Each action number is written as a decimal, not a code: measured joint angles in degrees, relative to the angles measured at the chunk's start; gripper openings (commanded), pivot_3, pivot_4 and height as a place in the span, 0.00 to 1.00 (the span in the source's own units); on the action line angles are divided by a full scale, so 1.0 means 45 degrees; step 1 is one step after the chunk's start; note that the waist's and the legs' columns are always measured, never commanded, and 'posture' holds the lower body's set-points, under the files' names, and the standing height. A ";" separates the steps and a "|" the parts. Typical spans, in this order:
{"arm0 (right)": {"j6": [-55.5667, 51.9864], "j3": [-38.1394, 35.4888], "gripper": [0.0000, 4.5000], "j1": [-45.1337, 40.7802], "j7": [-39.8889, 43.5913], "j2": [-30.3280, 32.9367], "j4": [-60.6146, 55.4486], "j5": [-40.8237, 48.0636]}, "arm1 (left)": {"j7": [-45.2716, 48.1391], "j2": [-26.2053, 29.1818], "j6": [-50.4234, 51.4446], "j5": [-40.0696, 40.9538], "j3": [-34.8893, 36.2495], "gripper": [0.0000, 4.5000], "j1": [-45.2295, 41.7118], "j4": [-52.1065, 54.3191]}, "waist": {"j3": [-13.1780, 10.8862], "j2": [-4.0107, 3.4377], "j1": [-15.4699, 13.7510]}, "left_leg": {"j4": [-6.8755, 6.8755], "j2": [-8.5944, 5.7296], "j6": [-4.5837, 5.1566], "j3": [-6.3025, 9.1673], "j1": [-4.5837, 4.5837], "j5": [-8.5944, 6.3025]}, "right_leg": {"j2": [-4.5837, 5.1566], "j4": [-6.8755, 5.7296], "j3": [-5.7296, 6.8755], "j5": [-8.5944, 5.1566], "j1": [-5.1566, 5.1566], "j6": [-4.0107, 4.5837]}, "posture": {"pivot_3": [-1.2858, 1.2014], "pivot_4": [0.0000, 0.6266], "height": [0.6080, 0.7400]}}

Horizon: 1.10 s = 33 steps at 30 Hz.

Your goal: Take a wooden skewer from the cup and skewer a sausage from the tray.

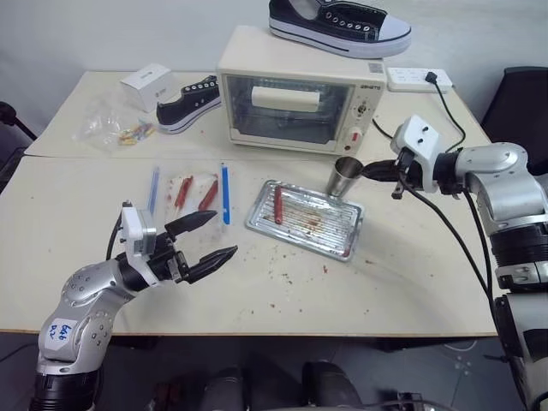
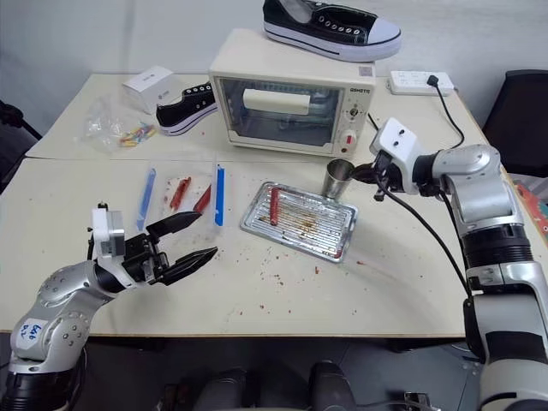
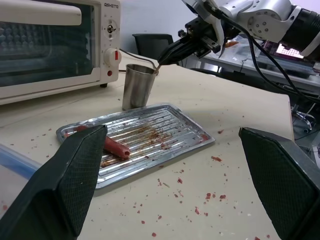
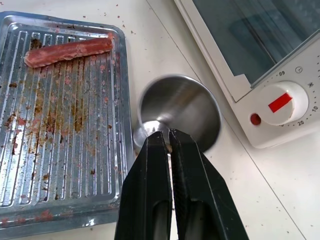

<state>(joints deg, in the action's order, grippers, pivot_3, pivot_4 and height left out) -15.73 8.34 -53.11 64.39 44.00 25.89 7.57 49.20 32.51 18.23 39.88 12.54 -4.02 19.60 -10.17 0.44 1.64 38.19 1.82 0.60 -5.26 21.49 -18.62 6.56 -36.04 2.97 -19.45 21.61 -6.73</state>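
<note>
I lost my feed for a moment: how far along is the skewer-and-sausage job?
Early stage. The right pincer is shut at the rim of the cup, apparently pinching a wooden skewer that is not yet lifted out. The left pincer hangs open over the table. Left: pull the skewer out and spear the sausage lying in the tray.

You have the tray [image 1: 338, 229] mid-table with one sausage [image 1: 277, 205] lying at its left end. The cup [image 1: 346, 177] stands just behind its right corner, before the toaster oven [image 1: 295, 90]. A shoe [image 1: 338, 26] sits on the oven.
</note>
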 measured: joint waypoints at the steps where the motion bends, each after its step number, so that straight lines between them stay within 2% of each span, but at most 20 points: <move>1: 0.0072 0.0001 0.01 -0.0043 0.0002 -0.0034 0.0099 -0.0023 | -0.0018 0.0000 0.0000 0.0000 0.0000 1.00 0.0002 0.0001 | 0.0000 0.0000 0.0001 | 0.0000 0.0000 0.0000 0.0000 0.0000 0.0000 | 0.0000 0.0000 0.0000 0.0000 0.0000 0.0000 | 0.52 0.24 1.00; 11: 0.0602 -0.0271 0.01 -0.0487 0.0564 0.0107 0.0463 -0.0110 | -0.0080 -0.0066 -0.0193 -0.0106 -0.0018 1.00 -0.0063 -0.0034 | -0.0001 0.0000 -0.0007 | -0.0001 -0.0003 0.0000 0.0000 0.0001 0.0000 | 0.0000 0.0002 0.0002 0.0000 0.0000 0.0000 | 0.52 0.24 1.00; 15: 0.1010 -0.0966 0.01 -0.0791 0.1591 0.0892 0.0372 0.0405 | -0.0034 -0.0218 -0.0438 -0.0237 -0.0050 1.00 -0.0397 -0.0363 | -0.0007 -0.0004 -0.0036 | -0.0001 -0.0012 0.0001 0.0001 0.0003 -0.0001 | 0.0000 0.0006 0.0004 0.0000 0.0000 0.0000 | 0.52 0.24 1.00; 20: 0.0916 -0.2479 0.01 -0.0748 0.3450 0.2170 -0.0544 0.2020 | 0.0210 -0.0385 -0.0478 -0.0275 -0.0138 1.00 -0.0763 -0.1018 | -0.0009 -0.0004 -0.0022 | -0.0009 0.0000 0.0002 0.0001 0.0001 -0.0001 | -0.0001 0.0012 0.0006 0.0000 -0.0003 -0.0001 | 0.52 0.24 1.00; 23: -0.0733 -0.3512 0.01 0.0241 0.3792 0.2377 -0.1836 0.3602 | 0.0360 -0.0602 -0.0457 -0.0218 -0.0228 1.00 -0.1033 -0.1174 | -0.0015 0.0006 -0.0014 | -0.0004 0.0010 0.0001 0.0005 -0.0002 -0.0001 | 0.0005 0.0007 0.0005 0.0000 -0.0010 0.0000 | 0.52 0.24 1.00; 26: -0.3299 -0.4469 0.01 0.1866 0.3372 0.1999 -0.3724 0.5710 | 0.0527 -0.0731 -0.0274 0.0094 -0.0279 1.00 -0.1396 -0.1382 | -0.0015 0.0007 -0.0004 | -0.0005 0.0014 0.0001 0.0007 -0.0007 -0.0001 | 0.0013 0.0001 -0.0001 0.0001 -0.0012 0.0000 | 0.52 0.24 1.00; 30: -0.6291 -0.5490 0.01 0.3632 0.1242 0.0216 -0.6512 0.8810 | 0.0857 -0.0774 0.0516 0.0783 -0.0467 1.00 -0.1810 -0.1423 | -0.0015 0.0007 -0.0016 | -0.0005 0.0019 -0.0004 0.0018 -0.0007 0.0001 | 0.0010 -0.0006 0.0003 0.0001 -0.0010 0.0000 | 0.52 0.24 1.00; 33: -0.7507 -0.5434 0.01 0.4471 -0.0259 -0.1023 -0.8077 1.0398 | 0.1080 -0.0919 0.1155 0.1303 -0.0826 1.00 -0.2252 -0.1381 | -0.0015 0.0007 -0.0039 | -0.0002 0.0006 -0.0004 0.0019 -0.0004 0.0001 | 0.0012 -0.0006 0.0002 0.0001 -0.0010 -0.0001 | 0.52 0.24 1.00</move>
<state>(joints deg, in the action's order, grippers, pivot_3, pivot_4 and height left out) -49.51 -16.11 -32.99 63.23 39.40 -10.46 54.36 54.06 28.38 23.42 45.74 8.82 -14.16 13.38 -10.24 0.47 1.47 38.18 1.85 0.58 -5.17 21.48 -18.61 6.62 -36.07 2.97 -19.45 21.56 -6.73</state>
